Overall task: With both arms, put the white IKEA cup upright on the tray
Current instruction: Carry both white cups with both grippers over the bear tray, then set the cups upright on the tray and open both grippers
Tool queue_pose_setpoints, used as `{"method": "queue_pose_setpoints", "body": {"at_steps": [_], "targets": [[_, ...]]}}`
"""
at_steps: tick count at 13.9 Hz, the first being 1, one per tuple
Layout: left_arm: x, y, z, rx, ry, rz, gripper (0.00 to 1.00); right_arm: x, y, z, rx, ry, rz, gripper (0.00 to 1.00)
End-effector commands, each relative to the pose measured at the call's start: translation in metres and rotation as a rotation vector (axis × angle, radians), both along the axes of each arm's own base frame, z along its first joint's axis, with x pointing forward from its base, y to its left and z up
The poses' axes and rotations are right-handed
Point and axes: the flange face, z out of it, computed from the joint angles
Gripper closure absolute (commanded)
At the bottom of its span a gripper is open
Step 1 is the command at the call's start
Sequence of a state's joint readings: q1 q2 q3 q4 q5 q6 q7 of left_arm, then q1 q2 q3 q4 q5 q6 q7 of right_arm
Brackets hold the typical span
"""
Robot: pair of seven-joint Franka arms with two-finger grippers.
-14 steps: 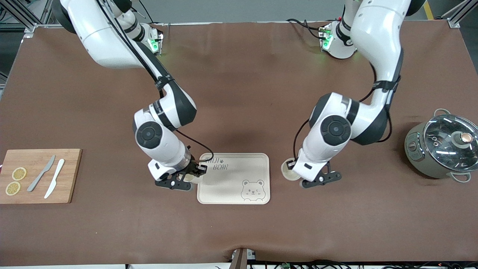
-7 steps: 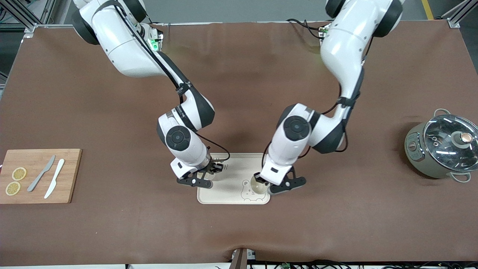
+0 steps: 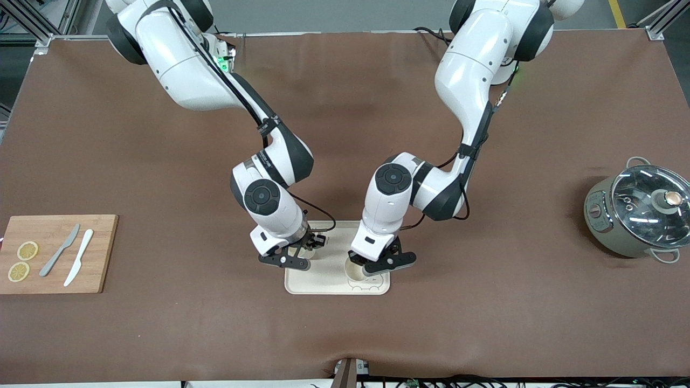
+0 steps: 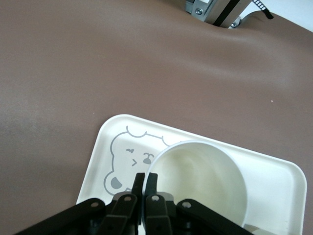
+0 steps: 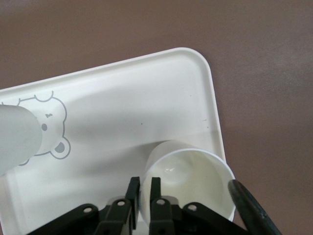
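White round cup (image 4: pixel 200 186), smooth-walled: upright over the bear drawing at the nearer edge of the cream-white rectangular tray (image 3: pixel 323 279); whether its base is seated cannot be told. Left gripper (image 4: pixel 145 180): pinched tight on that cup's rim. Risk: released high or dragged sideways, the cup likely tips.

Second white cup (image 5: pixel 190 181): upright on the tray, farther from the front camera, toward the right arm's end. Right gripper (image 5: pixel 144 188): at its rim; grip cannot be told. Risk: a slanted withdrawal could catch the rim; the two wrists stand near and could collide.

White jointed arms (image 3: pixel 474 70), black joint sections, black cables, green base lights
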State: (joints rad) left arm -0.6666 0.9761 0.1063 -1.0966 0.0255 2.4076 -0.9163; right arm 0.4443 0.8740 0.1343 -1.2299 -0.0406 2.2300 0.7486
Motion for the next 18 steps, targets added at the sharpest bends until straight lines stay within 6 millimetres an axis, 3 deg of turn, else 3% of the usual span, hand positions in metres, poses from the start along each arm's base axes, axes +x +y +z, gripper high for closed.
{"method": "queue_pose_setpoints", "body": {"at_steps": [1, 3, 5, 6, 8, 9, 10, 11, 13, 14, 16, 18], "targets": [[-0.008, -0.01, -0.013, 0.042, 0.009, -0.016, 1.0, 0.004, 0.005, 0.0, -0.001, -0.024, -0.037, 0.39], [-0.011, -0.007, -0.025, 0.074, 0.048, -0.015, 1.0, 0.005, 0.004, 0.003, 0.001, -0.028, -0.039, 0.16], [-0.016, -0.01, -0.032, 0.094, 0.07, -0.022, 1.0, 0.012, -0.005, 0.012, 0.004, -0.039, -0.052, 0.1], [-0.017, -0.01, -0.032, 0.1, 0.078, -0.021, 1.0, 0.017, -0.011, 0.026, 0.012, -0.054, -0.062, 0.0], [-0.018, -0.01, -0.031, 0.107, 0.088, -0.02, 1.0, 0.031, -0.037, 0.043, 0.013, -0.064, -0.093, 0.0], [-0.019, -0.01, -0.029, 0.102, 0.101, -0.014, 0.83, 0.038, -0.05, 0.056, 0.021, -0.078, -0.109, 0.0], [-0.017, -0.008, -0.027, 0.115, 0.094, -0.016, 0.01, 0.044, -0.063, 0.061, 0.027, -0.082, -0.128, 0.0], [-0.022, -0.015, -0.022, 0.113, 0.087, -0.021, 0.0, 0.051, -0.077, 0.069, 0.033, -0.089, -0.147, 0.0], [-0.019, -0.014, -0.003, 0.105, 0.083, -0.018, 0.0, 0.065, -0.118, 0.114, 0.051, -0.142, -0.131, 0.0], [-0.017, -0.008, 0.007, 0.108, 0.098, -0.007, 0.0, 0.068, -0.142, 0.126, 0.02, -0.126, -0.076, 0.0], [-0.004, 0.02, 0.061, 0.113, 0.115, 0.009, 0.0, 0.074, -0.192, 0.145, -0.018, -0.1, 0.017, 0.0], [0.006, 0.061, 0.119, 0.15, 0.156, -0.049, 0.0, 0.071, -0.232, 0.168, -0.031, -0.065, -0.011, 0.0]]}}
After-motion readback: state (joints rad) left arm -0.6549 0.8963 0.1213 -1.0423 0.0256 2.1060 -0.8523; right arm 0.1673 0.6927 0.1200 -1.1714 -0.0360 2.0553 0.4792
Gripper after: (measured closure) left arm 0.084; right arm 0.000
